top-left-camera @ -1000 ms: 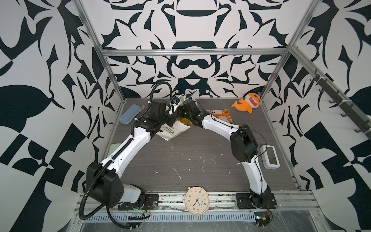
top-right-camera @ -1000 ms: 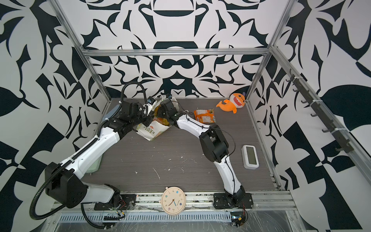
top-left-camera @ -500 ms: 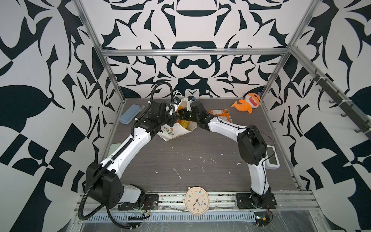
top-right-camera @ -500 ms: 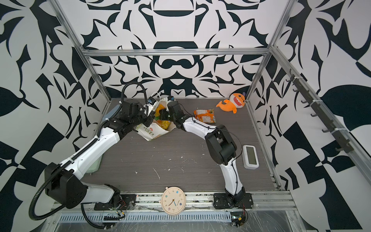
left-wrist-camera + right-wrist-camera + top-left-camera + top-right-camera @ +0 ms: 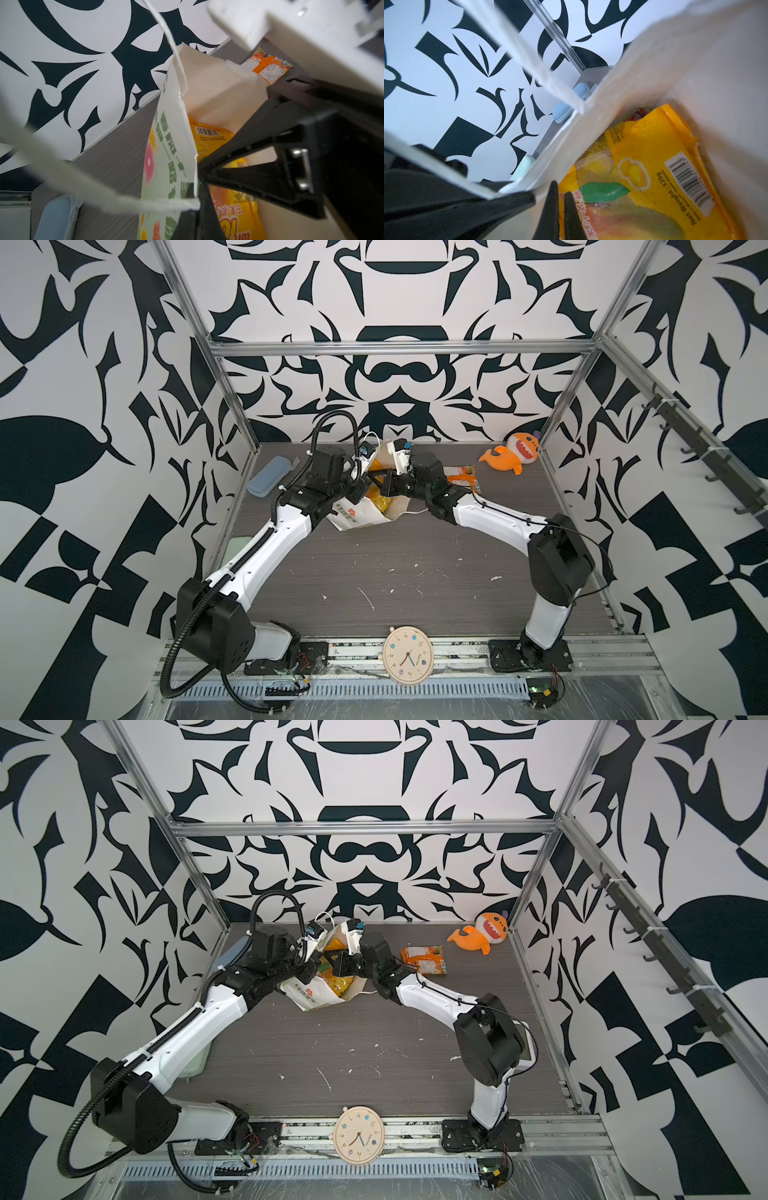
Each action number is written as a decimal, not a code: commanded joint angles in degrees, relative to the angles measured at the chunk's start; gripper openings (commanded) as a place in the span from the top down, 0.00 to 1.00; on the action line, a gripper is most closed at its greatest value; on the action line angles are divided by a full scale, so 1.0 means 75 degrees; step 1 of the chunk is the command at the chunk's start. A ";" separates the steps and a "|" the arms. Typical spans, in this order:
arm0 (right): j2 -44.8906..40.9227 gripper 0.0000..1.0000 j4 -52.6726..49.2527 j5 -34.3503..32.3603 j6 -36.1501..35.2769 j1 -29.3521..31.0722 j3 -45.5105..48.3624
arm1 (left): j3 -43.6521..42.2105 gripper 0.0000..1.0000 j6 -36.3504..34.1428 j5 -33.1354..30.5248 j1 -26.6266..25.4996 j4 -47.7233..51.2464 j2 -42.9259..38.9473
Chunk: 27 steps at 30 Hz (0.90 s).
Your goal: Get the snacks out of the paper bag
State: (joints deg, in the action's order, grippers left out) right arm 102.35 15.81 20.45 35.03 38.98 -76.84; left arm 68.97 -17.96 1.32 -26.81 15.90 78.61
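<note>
Yellow packet (image 5: pixel 643 166) at right fingers' (image 5: pixel 552 207) tips

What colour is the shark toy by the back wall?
The plush shark is orange, clearest in a top view.

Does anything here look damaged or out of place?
Yes. The paper bag leans crumpled instead of standing square, and the left wrist view shows its rim ragged, as if torn. White flecks litter the table. A clock lies flat on the front rail, an odd spot.
</note>
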 commanded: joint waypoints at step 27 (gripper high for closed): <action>0.0963 0.00 -0.3890 -0.2648 -0.1040 -0.0033 -0.1468 | 0.0039 1.00 0.0138 0.0322 -0.0234 -0.0245 -0.0063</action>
State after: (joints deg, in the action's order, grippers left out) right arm 110.26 -9.02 2.26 23.62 38.98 -84.79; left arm 68.23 -17.12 3.07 -28.53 15.20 78.28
